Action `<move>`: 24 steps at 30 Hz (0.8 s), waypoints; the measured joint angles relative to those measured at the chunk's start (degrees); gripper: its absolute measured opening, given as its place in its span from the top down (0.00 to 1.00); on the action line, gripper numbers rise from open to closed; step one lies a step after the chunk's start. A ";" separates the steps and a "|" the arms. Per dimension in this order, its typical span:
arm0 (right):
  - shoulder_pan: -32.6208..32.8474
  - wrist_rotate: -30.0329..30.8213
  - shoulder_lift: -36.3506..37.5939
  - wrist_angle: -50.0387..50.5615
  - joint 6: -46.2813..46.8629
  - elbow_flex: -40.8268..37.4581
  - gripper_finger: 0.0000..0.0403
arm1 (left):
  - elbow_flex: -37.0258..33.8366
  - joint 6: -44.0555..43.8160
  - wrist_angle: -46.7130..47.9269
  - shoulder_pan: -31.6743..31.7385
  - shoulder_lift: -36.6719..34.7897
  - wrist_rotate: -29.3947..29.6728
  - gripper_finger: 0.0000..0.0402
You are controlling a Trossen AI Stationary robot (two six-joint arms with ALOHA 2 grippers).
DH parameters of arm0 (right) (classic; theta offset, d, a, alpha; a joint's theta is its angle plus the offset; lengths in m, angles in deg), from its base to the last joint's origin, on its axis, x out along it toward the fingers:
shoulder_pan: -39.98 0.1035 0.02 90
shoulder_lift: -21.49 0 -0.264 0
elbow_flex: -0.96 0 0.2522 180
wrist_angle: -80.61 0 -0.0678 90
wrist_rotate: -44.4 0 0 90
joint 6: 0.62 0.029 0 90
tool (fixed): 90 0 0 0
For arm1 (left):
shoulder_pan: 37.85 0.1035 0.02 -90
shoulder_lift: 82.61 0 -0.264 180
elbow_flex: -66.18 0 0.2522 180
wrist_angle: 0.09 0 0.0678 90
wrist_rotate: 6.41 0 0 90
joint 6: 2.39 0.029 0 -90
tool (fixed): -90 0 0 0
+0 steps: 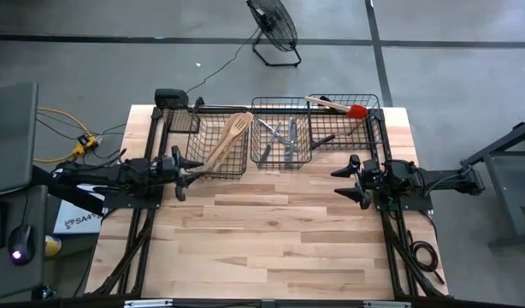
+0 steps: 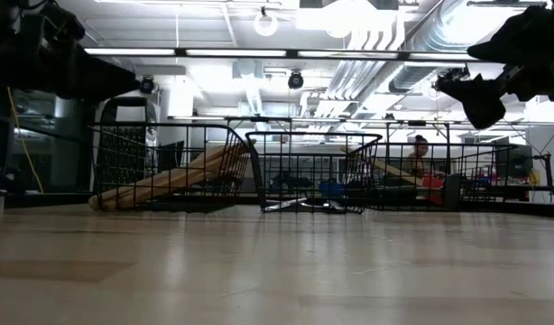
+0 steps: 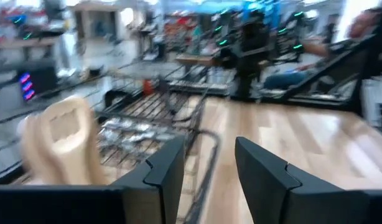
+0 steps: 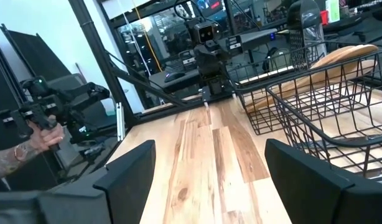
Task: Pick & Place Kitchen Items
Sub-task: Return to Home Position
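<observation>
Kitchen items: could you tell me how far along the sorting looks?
Done: wooden utensils sit in the left basket, silver cutlery in the middle basket, red-headed spatula and black turner in the right basket. In hand: nothing; left gripper and right gripper hang open, empty. Left: no item shows on the tabletop.

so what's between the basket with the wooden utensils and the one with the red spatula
A third black wire basket holding silver metal cutlery, clearest in the high view; the low view shows it in the middle too.
</observation>
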 joint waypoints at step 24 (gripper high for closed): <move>0.04 -0.02 -0.02 -0.63 -3.82 -0.04 0.27 | -2.13 2.50 -4.15 -0.02 1.38 -6.11 0.65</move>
